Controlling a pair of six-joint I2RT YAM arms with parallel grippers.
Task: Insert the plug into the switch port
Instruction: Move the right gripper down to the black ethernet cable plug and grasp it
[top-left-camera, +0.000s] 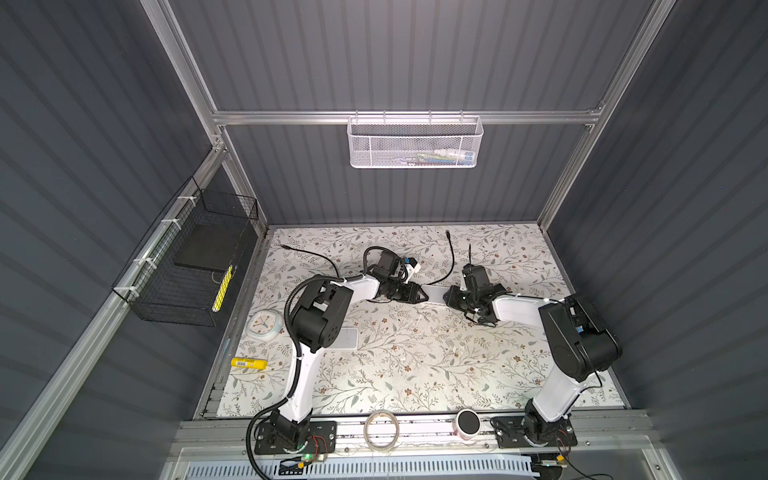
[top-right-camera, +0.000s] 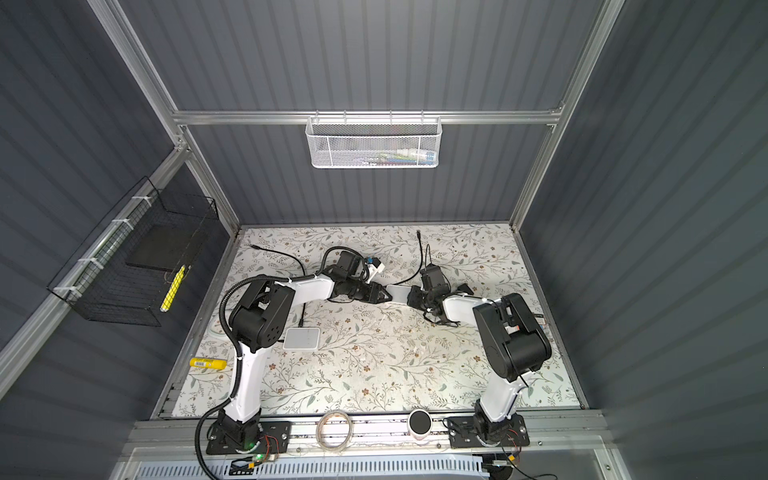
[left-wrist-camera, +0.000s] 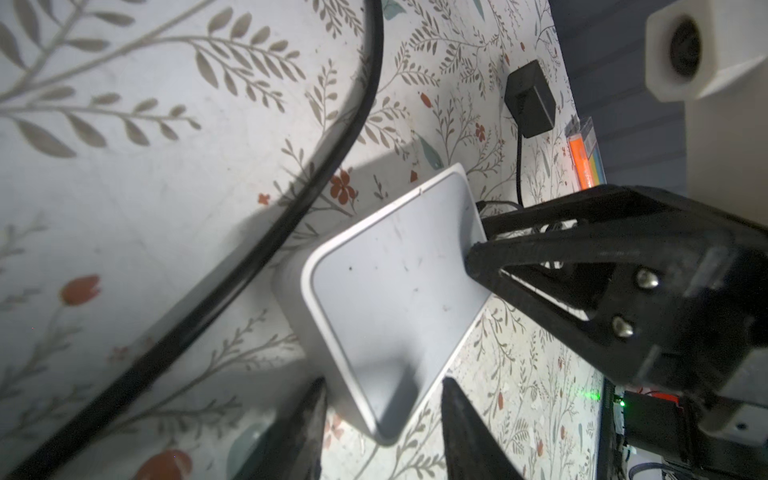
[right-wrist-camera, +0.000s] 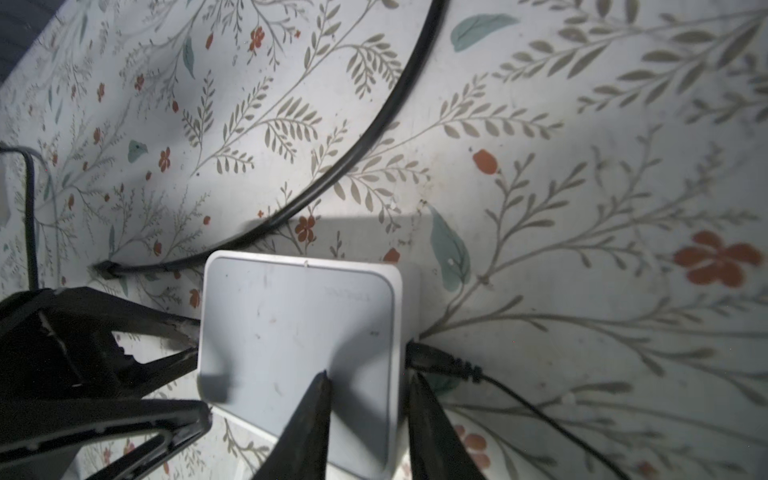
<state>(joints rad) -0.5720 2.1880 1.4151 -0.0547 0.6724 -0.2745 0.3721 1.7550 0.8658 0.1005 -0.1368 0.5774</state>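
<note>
At table (top-left-camera: 415, 365) centre, left gripper (left-wrist-camera: 382, 411) half open astride switch (left-wrist-camera: 390, 291), right gripper's (right-wrist-camera: 365, 395) grip unclear.

A: How do the arms stand?
B: The left arm (top-left-camera: 305, 374) climbs from its base at the near edge, folds at the elbow and sends its forearm inward. The right arm (top-left-camera: 555, 395) does the same from its side (near enough a mirror).
A: And the pincers?
B: In both top views the left pincer (top-left-camera: 424, 296) and right pincer (top-left-camera: 445, 296) point at each other mid-scene, tips near but not touching.
A: Jaws?
B: Parted on both. The left fingers (left-wrist-camera: 305, 428) stand spread in the left wrist view, the right fingers (right-wrist-camera: 430, 432) spread in the right wrist view.
</note>
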